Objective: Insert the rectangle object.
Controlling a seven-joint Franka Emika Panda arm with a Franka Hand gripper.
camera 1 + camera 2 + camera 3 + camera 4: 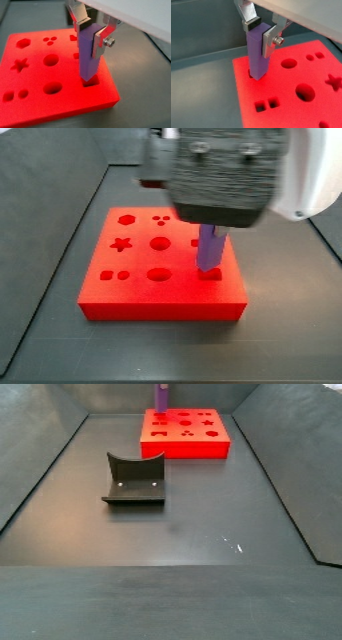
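The rectangle object (89, 56) is a blue-purple bar held upright, also seen in a wrist view (258, 52) and in both side views (210, 250) (160, 398). My gripper (92, 31) is shut on its upper part, likewise in a wrist view (260, 31). The bar's lower end is just above a rectangular hole (91, 80) near the edge of the red block (40, 107). The block (147, 293) has several shaped holes. In a side view the gripper body (221, 173) hides the bar's top.
A dark grey curved holder (134, 480) stands on the dark floor in front of the red block (187, 446). Dark sloping walls (287, 474) enclose the floor on all sides.
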